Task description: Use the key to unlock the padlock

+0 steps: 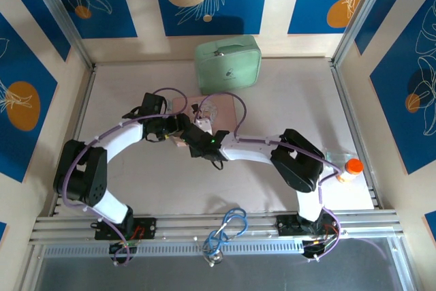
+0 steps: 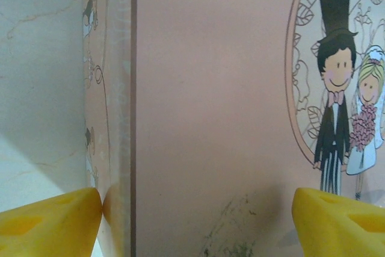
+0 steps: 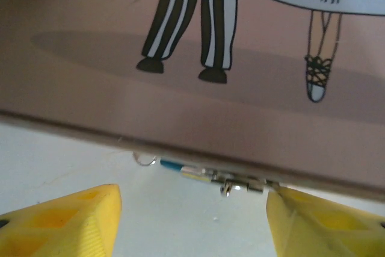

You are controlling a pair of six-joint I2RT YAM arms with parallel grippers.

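A pink case printed with a cartoon bride and groom lies mid-table. The tiny blue padlock, with silvery metal parts, hangs at the case's near edge, and a thin wire ring sits just left of it. I cannot make out the key. My right gripper is open, its yellow fingers wide apart just short of the padlock. My left gripper is open over the case lid, one finger at the lid's edge. Both grippers are at different edges of the case.
A mint-green zip case stands at the back of the table. An orange-capped bottle is at the right edge beside the right arm. A blue cable loop hangs over the front rail. Metal frame posts border the table.
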